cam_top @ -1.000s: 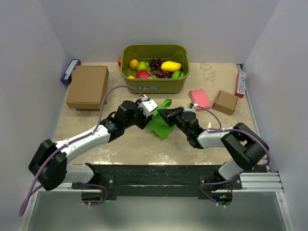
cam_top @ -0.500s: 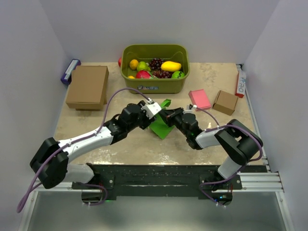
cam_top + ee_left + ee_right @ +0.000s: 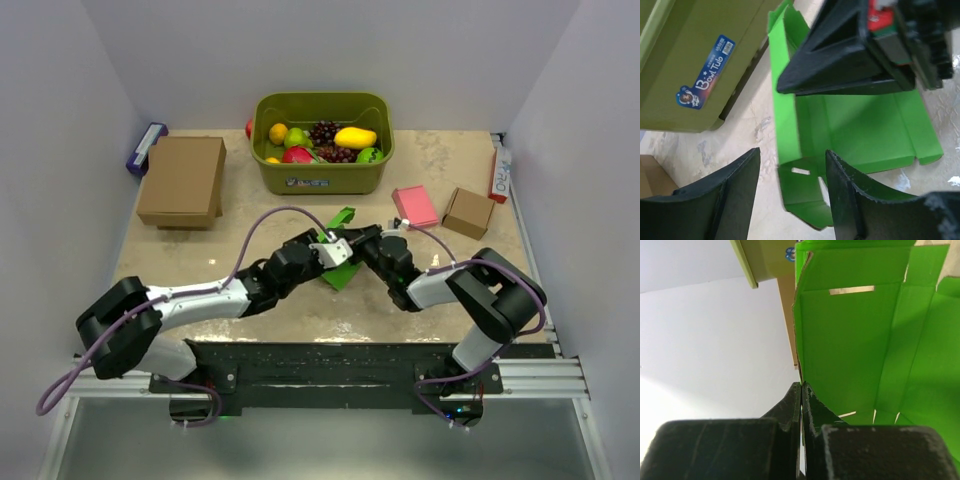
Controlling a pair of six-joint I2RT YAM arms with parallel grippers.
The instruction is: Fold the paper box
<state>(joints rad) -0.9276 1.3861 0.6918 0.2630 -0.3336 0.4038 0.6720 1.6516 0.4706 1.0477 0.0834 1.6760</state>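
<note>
The bright green paper box [image 3: 342, 274] lies partly unfolded at the table's middle, with one wall raised. My right gripper [image 3: 352, 241] is shut on the upper edge of that raised wall; the right wrist view shows its tips [image 3: 801, 386] pinching the green sheet [image 3: 850, 340]. My left gripper [image 3: 330, 252] is open and sits just left of the box. In the left wrist view its fingers [image 3: 792, 151] straddle a small green flap with a slot [image 3: 801, 171], not touching it. The right gripper [image 3: 850, 60] also shows above the box floor [image 3: 865, 125].
An olive tub of fruit [image 3: 322, 172] stands just behind the box, close in the left wrist view [image 3: 690, 60]. A large brown cardboard box [image 3: 182, 180] is at back left. A pink flat box [image 3: 414, 206] and a small brown box [image 3: 468, 212] are at the right.
My left arm has moved slightly back and to the right, bringing its open gripper up to the box's left flap. The right gripper has stayed shut on the raised wall.
</note>
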